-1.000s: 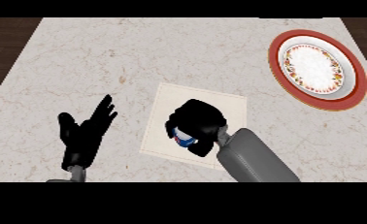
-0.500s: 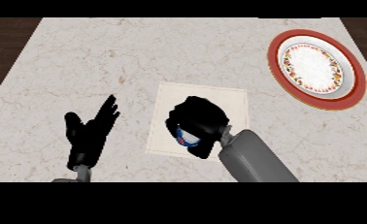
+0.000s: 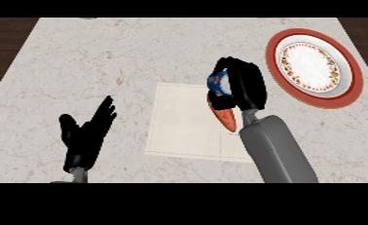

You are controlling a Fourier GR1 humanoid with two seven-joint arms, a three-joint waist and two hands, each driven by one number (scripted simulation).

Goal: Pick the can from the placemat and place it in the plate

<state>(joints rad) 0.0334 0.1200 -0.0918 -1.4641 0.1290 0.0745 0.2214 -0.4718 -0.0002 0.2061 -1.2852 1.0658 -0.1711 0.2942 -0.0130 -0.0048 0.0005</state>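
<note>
Head view: right hand (image 3: pixel 243 84) grips can (image 3: pixel 218 84); left hand (image 3: pixel 84 134) rests

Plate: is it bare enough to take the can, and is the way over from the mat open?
The plate shows nothing on it. The counter strip between the placemat and the plate is bare. The right hand, curled round the can, crowds the mat's right edge. The left hand rests open, lower left.
</note>
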